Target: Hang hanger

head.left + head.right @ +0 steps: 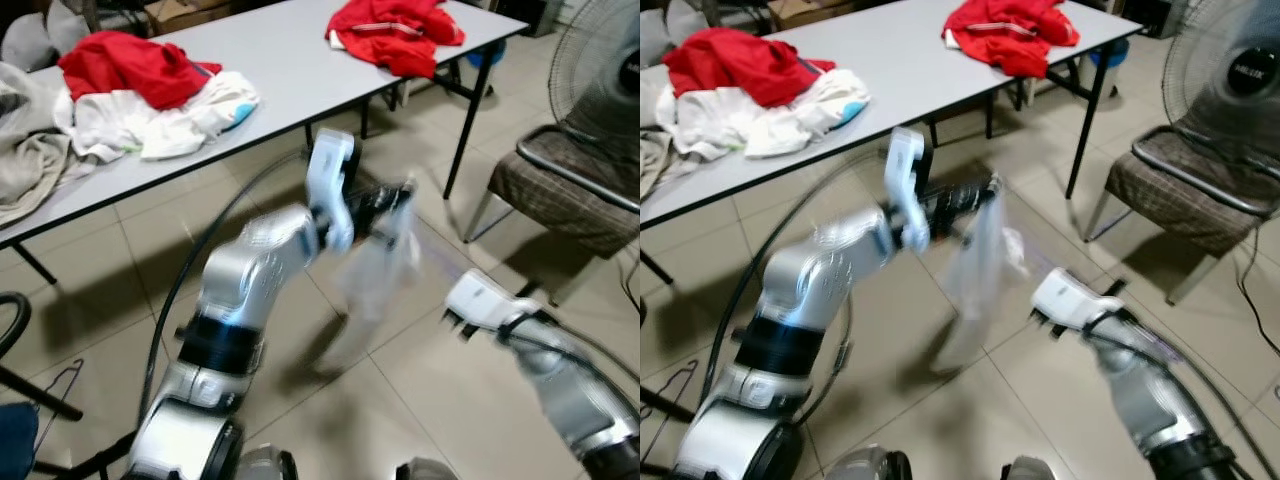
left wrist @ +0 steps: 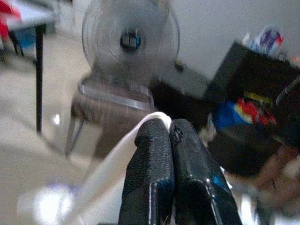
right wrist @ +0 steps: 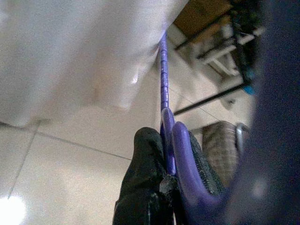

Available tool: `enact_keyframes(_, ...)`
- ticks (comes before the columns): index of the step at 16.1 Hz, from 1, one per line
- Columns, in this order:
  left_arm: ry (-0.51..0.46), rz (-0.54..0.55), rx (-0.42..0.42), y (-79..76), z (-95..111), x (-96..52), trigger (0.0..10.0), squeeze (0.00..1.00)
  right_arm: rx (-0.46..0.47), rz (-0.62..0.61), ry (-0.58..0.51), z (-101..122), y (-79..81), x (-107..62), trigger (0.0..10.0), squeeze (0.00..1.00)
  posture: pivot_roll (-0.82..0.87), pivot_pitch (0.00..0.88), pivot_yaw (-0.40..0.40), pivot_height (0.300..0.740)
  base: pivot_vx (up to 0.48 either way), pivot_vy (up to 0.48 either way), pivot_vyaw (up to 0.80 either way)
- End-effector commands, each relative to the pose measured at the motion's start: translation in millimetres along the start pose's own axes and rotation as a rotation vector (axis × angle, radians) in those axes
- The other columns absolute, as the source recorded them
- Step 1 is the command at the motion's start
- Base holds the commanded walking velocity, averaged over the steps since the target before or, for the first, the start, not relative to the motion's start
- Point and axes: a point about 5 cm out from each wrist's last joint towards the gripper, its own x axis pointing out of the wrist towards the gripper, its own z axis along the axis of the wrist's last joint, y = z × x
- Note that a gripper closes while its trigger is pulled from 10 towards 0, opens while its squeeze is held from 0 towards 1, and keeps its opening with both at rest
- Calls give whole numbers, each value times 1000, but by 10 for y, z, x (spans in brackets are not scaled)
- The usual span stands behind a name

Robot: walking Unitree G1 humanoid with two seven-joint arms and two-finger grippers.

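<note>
Between the 2 grippers, over the tiled floor (image 1: 420,400), a purple hanger (image 3: 163,89) reaches to a pale white garment (image 1: 975,270) that hangs blurred in the head views. The right gripper (image 3: 164,187) is clamped on the hanger's purple bar, its black fingers (image 3: 143,178) pressed against the plastic, and the white cloth drapes just beyond the fingertips along the same bar. A broad purple curve of the hanger sweeps close past the wrist camera beside that gripper.

The left gripper (image 2: 169,136) is pinched tight on a fold of the white garment, its 2 fingers (image 2: 150,164) pressed together with the cloth edge emerging at their tips and trailing down past them. In the head views this arm reaches forward, its gripper at the top of the garment, while the right arm (image 1: 540,350) sits lower and to the right of the cloth.

Beyond the left gripper stands a standing fan (image 2: 130,40) behind a chair with a plaid cushion (image 1: 565,190); both lie above the right arm in the head views. Ahead of both grippers runs a grey table (image 1: 280,60) bearing 2 red garments (image 1: 395,35) and a heap of white clothes (image 1: 150,120). Near the left arm's base, a bare wire hanger (image 1: 55,385) lies on the floor.
</note>
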Motion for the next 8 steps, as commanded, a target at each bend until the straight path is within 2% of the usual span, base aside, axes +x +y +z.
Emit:
enact_keyframes(1,24,126,119,200,47,-17,0,0,-51,114,-64,98,143,-3,10000,0,-150,0,76,740,0,0,0)
enact_keyframes(2,53,143,176,241,35,-18,0,0,-62,149,-75,113,194,-6,10000,0,-150,0,76,740,0,0,0)
enact_keyframes(3,133,91,362,244,4,-60,0,0,-83,196,-73,96,262,-23,10000,0,-152,0,77,740,0,0,0)
enact_keyframes(4,167,33,455,209,-1,-95,0,0,-76,204,-58,64,278,-25,10000,0,-152,0,77,740,0,0,0)
enact_keyframes(5,167,4,436,186,21,-135,0,0,20,147,-35,24,213,-22,10000,0,-151,0,76,740,0,0,0)
enact_keyframes(6,185,48,450,250,11,-165,0,0,122,73,-31,12,126,-31,10000,0,-146,0,74,740,0,0,0)
enact_keyframes(8,192,172,401,403,-20,-198,0,0,185,-70,-28,-14,-15,-58,10000,0,-145,0,74,740,0,0,0)
